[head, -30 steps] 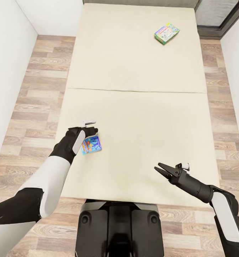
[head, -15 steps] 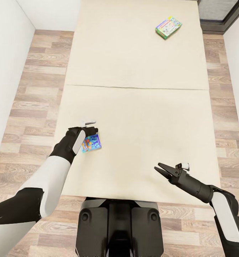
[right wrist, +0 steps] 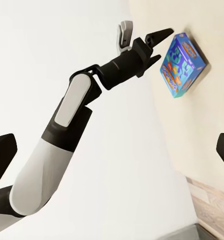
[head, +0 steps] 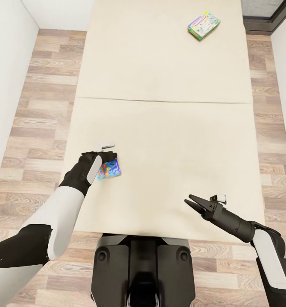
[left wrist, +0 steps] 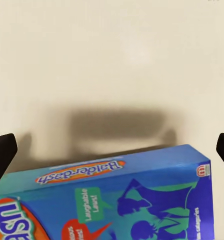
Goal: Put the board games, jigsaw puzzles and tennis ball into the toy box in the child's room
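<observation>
Surface: you're looking along the fingers at the cream mattress of the bed point(left wrist: 117, 50) — plain and bare.
Box: the blue board game point(left wrist: 127, 200) lies flat on it, its cover reading "Balderdash" upside down from here, with a dark blue silhouette figure.
Shadow: a soft grey shadow falls on the mattress just beyond the box's far edge.
Fingertips: two black fingertips point(left wrist: 1, 157) show at opposite edges — spread wide, the box between them, neither visibly touching it.
</observation>
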Motion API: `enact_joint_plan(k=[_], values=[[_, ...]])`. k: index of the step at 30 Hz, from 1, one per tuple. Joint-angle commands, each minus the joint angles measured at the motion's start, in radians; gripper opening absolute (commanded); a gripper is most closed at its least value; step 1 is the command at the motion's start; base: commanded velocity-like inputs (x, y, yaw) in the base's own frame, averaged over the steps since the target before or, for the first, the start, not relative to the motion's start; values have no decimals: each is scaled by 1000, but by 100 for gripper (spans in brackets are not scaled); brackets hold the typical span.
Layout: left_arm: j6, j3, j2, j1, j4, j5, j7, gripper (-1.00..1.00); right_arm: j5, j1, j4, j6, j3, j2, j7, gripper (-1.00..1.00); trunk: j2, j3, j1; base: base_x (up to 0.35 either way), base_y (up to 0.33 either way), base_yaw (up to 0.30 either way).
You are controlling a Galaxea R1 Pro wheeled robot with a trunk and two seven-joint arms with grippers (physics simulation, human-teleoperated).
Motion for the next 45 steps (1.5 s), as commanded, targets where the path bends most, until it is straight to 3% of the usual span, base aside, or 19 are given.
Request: enact_joint_plan(k=[1, 13, 16, 25, 33, 45], values=[[2, 1, 0, 0, -1, 11, 7, 100, 4, 0, 0, 4, -1, 0, 5, 100, -2, -2, 1, 0, 0, 0], [-43, -2, 0, 0, -1, 11, 6, 100, 9, 0, 1, 4, -1, -1, 5, 100, -2, -5, 1, 0, 0, 0], [-26, -10, -17, -17, -8, -1, 1, 100, 17, 0, 16, -8, -4, 15, -12, 100, -2, -5, 1, 0, 0, 0], [-16, -42, -59, -68, -9, -10, 48, 100, 25, 0, 19, -8, -3, 15, -23, 100, -2, -5, 1, 0, 0, 0], [-1, -49, -65, -111, -9, -13, 87, 100, 40, 0, 22, -6, -3, 15, -67, 100, -2, -5, 1, 0, 0, 0], [1, -50, -65, -110, -9, -14, 93, 100, 43, 0, 23, -5, -4, 16, -99, 100, -2, -5, 1, 0, 0, 0]])
